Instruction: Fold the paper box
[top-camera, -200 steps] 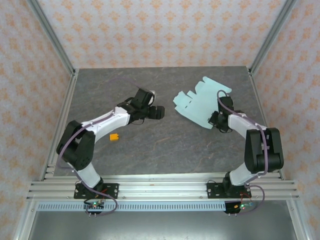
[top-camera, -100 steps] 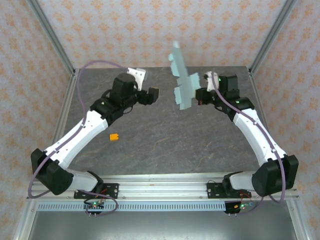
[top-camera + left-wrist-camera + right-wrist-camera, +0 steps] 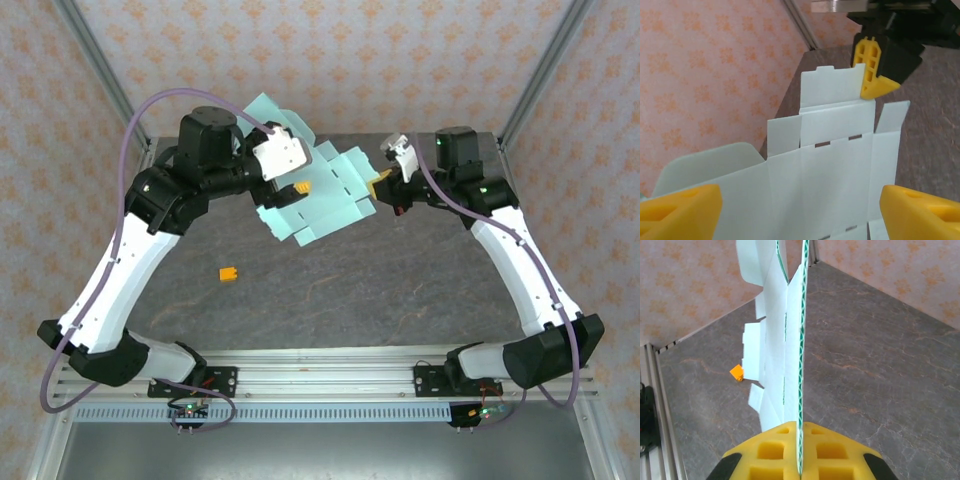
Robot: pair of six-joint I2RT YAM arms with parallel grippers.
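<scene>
The paper box (image 3: 335, 205) is a flat pale mint die-cut sheet with slots and flaps, held in the air above the back of the table. My right gripper (image 3: 380, 185) is shut on its right flap; its yellow pads (image 3: 780, 452) pinch the sheet's edge (image 3: 802, 340), which runs straight away from them. My left gripper (image 3: 292, 186) stands open against the sheet's left half. In the left wrist view the sheet's face (image 3: 830, 170) spans the gap between my left gripper's (image 3: 800, 215) two yellow fingertips (image 3: 680, 215), and the right gripper's pads (image 3: 872, 70) grip the top flap's corner.
A tiny orange piece (image 3: 229, 273) lies on the grey stone-patterned table (image 3: 400, 290), left of centre, also seen past the sheet as the orange piece (image 3: 737, 372). Patterned walls and metal frame posts (image 3: 100, 70) enclose the back and sides.
The right gripper lifted the sheet off the table and turned it from edge-on to face up toward the left. The left arm rose and swung its open gripper in against the sheet.
</scene>
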